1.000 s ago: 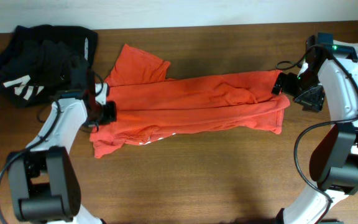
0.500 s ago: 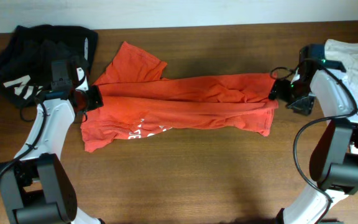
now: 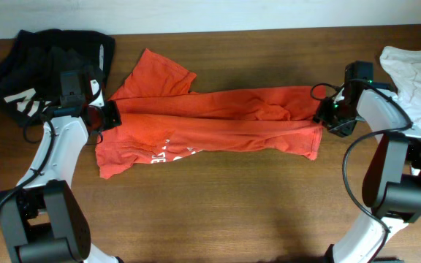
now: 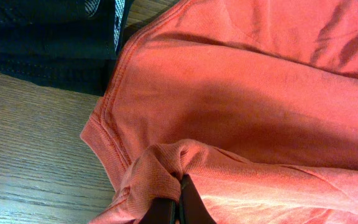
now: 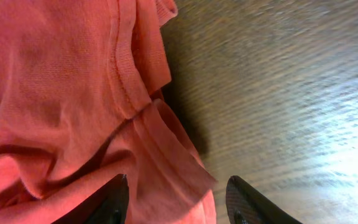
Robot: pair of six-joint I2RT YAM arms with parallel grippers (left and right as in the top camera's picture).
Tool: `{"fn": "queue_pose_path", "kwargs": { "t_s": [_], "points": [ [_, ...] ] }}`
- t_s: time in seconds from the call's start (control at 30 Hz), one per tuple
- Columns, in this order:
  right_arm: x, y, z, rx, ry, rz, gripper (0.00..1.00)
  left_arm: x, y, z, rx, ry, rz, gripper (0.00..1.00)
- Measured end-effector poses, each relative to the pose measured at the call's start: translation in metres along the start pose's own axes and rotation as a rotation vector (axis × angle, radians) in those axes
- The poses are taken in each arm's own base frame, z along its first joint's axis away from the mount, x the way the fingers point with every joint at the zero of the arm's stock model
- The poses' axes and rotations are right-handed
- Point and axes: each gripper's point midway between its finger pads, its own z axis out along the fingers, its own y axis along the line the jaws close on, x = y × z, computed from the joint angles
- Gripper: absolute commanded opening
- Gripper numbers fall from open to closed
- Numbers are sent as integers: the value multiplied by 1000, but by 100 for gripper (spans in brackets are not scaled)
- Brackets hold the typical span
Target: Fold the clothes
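Note:
The red-orange T-shirt (image 3: 218, 120) lies stretched in a long band across the table, with white lettering near its lower left. My left gripper (image 3: 108, 117) is at the shirt's left end. In the left wrist view its jaws (image 4: 180, 199) are shut on a bunched fold of the shirt (image 4: 241, 106). My right gripper (image 3: 326, 115) is at the shirt's right end. In the right wrist view its jaws (image 5: 178, 196) are open, with the shirt's hem (image 5: 79, 99) lying between them.
A black garment with white stripes (image 3: 42, 69) is bunched at the back left corner, also seen in the left wrist view (image 4: 48, 37). A plain white garment (image 3: 415, 73) lies at the right edge. Bare wood lies in front of the shirt.
The shirt was drawn leftward and toward the back. The left gripper stayed shut on its left end. The right gripper has come down and is closing on the right end.

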Motion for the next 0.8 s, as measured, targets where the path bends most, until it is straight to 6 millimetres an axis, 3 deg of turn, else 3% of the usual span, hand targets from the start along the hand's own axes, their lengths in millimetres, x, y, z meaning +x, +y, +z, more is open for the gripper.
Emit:
{"fn": "queue_pose_path", "kwargs": {
  "t_s": [0.03,0.13,0.17,0.27,0.37,0.5,0.73,0.77,0.8],
  "points": [
    [1,2,2,-9,7,7,43,0,0,0,0,0,0,0],
    [0,3,2,-16,3,19,24,0,0,0,0,0,0,0],
    [-1,4,2,-19,1,21,12,0,0,0,0,0,0,0],
    [0,4,2,-22,3,24,4,-1,-1,0,5,-2,0,0],
    [8,3,-10,3,63,35,4,-6,-3,-2,13,-26,2,0],
    [-20,18,-39,-21,-4,23,4,-31,-7,-15,30,-134,7,0],
    [-41,26,-43,-50,-86,8,4,-56,-12,-20,52,-237,16,0],
    [-44,27,-44,-54,-98,6,10,-57,-13,-20,54,-241,16,5],
    [-46,28,-44,-58,-109,3,50,-59,-14,-20,58,-251,19,27]
  ]
}}
